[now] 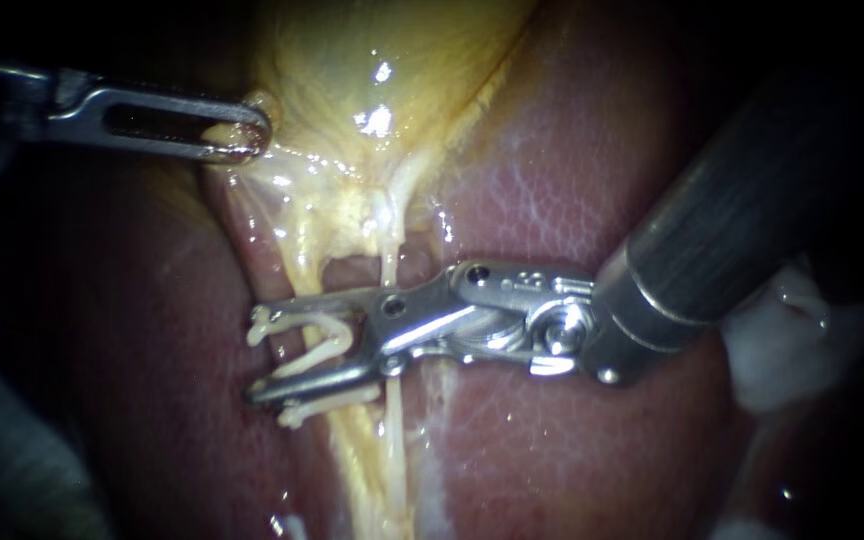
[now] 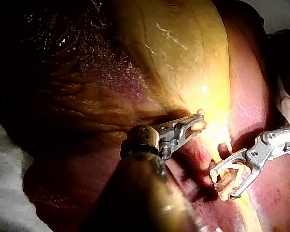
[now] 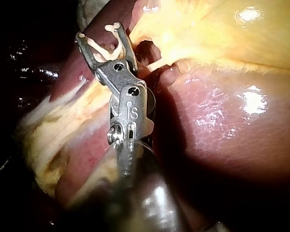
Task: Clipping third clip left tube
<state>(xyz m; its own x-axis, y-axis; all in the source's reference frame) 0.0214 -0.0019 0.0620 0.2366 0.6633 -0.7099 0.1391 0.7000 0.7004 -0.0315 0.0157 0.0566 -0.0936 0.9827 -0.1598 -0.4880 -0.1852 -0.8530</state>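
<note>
Two instruments are at work. The left instrument [image 1: 252, 135] comes in from the upper left. Its slotted jaws lie together on a small fold of the gallbladder [image 1: 382, 60] at that organ's lower left edge, with tissue pinched between them. The left wrist view shows the same pinch at the yellow wall.

The right instrument [image 1: 254, 355] comes in from the upper right and reaches across the liver [image 1: 552, 170]. Its two jaws stand wide apart in a fork and carry one white clip [image 1: 317, 348] between them. A leg of the clip rests against each jaw, and the leg ends stick out a little past the jaw tips. I can count no other clip with certainty.

Two tubes run down from the narrow neck of the gallbladder. The left tube [image 1: 302, 262] is the thicker, yellow one. It passes behind the upper jaw, crosses the gap inside the fork and comes out again below the lower jaw. I cannot tell whether the clip's legs touch it. The right tube [image 1: 389, 265] is a thin pale strand. It lies just beside the fork's hinge and outside the jaws.

One white wad [image 1: 782, 340] lies against the liver under the right instrument's shaft.
</note>
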